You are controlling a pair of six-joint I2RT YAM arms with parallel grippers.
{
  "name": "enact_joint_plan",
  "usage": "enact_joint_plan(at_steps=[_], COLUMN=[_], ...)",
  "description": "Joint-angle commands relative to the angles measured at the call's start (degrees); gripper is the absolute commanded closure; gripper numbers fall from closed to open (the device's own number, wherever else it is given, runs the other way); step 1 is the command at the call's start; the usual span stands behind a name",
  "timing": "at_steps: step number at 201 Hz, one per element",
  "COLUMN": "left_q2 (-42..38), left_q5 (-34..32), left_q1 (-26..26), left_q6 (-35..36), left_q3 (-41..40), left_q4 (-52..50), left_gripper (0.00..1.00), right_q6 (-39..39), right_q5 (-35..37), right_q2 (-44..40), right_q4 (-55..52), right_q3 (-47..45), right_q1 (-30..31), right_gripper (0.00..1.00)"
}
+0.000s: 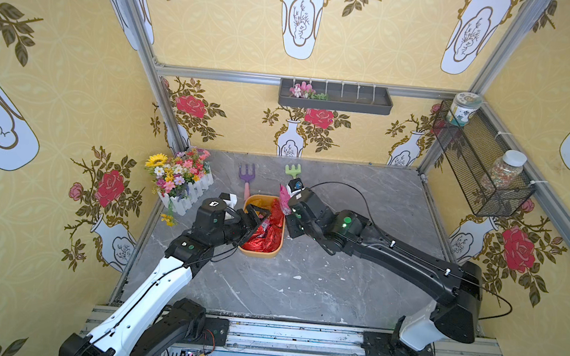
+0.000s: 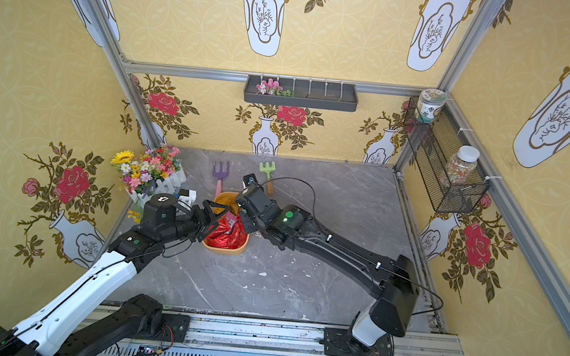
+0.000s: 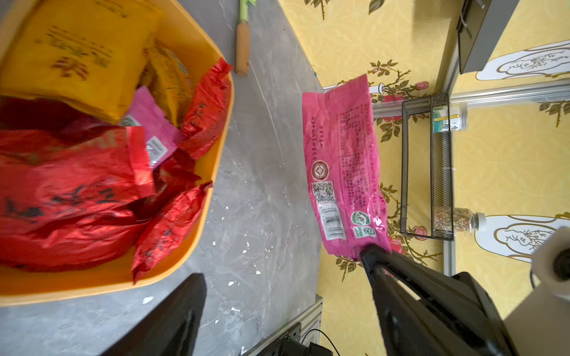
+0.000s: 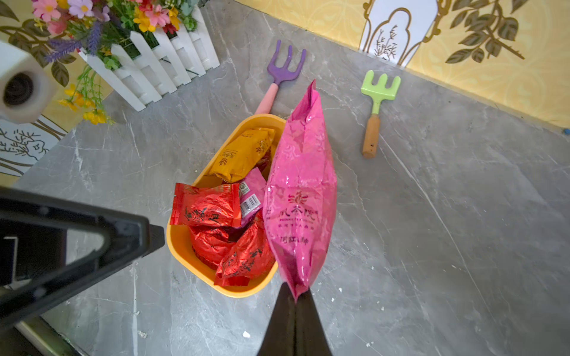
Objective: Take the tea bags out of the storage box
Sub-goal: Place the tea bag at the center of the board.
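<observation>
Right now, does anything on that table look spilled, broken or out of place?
Only small things: white flecks lie scattered on the grey table near the storage box, like crumbs or chipped paint. Inside it, the tea bags are heaped untidily. Nothing looks broken.

On the tabletop (image 1: 301,287), left of its middle, stands the storage box (image 1: 258,253) with the tea bags (image 1: 265,236) heaped in it. The left gripper (image 1: 258,215) hangs over the box's left side, and the right gripper (image 4: 296,292), just right of the box, pinches one end of a long tea bag (image 4: 300,197) held above the right rim, clear of the heap. Behind the box lie a toy garden fork (image 1: 246,175), its handle end at the far rim, and to its right a toy rake (image 1: 293,169); the flower box (image 1: 189,191) fills the back left corner, a wall shelf (image 1: 355,103) hangs on the back wall, and a wire basket (image 1: 474,161) on the right wall holds two jars (image 1: 463,108).
</observation>
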Motion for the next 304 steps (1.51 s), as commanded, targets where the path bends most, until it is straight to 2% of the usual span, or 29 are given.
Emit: enact_joint_plan(at_steps=[1,10,14,35,71,117,154,187,221,304], left_q2=[4.39,6.95,8.16,14.7,22.35,27.18,29.44,28.53,25.12,10.22], left_q5=[-0.56,-0.15,-0.08,-0.17,0.93,4.58,6.91,7.1,6.26,5.87], left_q1=[-2.68,-3.25,-5.52,-9.48,-12.35,-12.72,-12.68,-12.59,-11.81,-4.49], left_q6=[-1.86,-2.23,-2.25,-1.63,-2.29,-4.68,-5.76,-4.75,-3.52,-3.99], left_q3=[1.85,3.11,3.79,8.61,13.32,13.91,14.56,16.0,15.28,3.45], left_q4=[8.71,10.47,10.93,12.21,16.19,21.9,24.56,23.09,20.29,16.25], left_gripper=[0.09,0.09,0.09,0.09,0.08,0.08,0.08,0.08,0.08,0.06], right_q6=[3.94,5.12,5.67,7.9,10.13,10.93,14.4,18.71,22.68,24.93], right_q5=[-4.91,-7.78,-8.84,-13.03,-19.54,-29.22,-38.86,-47.08,-51.9,-55.01], right_q2=[-5.59,-8.63,-9.95,-16.11,-22.48,-24.31,-22.34,-18.82,-14.64,-1.88], right_q4=[4.28,5.91,6.51,8.2,8.78,10.54,16.55,24.43,32.89,43.34], right_q3=[-5.61,-8.61,-10.19,-16.11,-22.35,-27.2,-31.29,-35.53,-39.19,-39.25], right_q1=[-3.06,-5.53,-6.73,-13.07,-24.19,-37.99,-48.45,-55.46,-59.83,-61.71], right_gripper=[1.0,1.0,1.0,1.0,1.0,1.0,1.0,1.0,1.0,1.0])
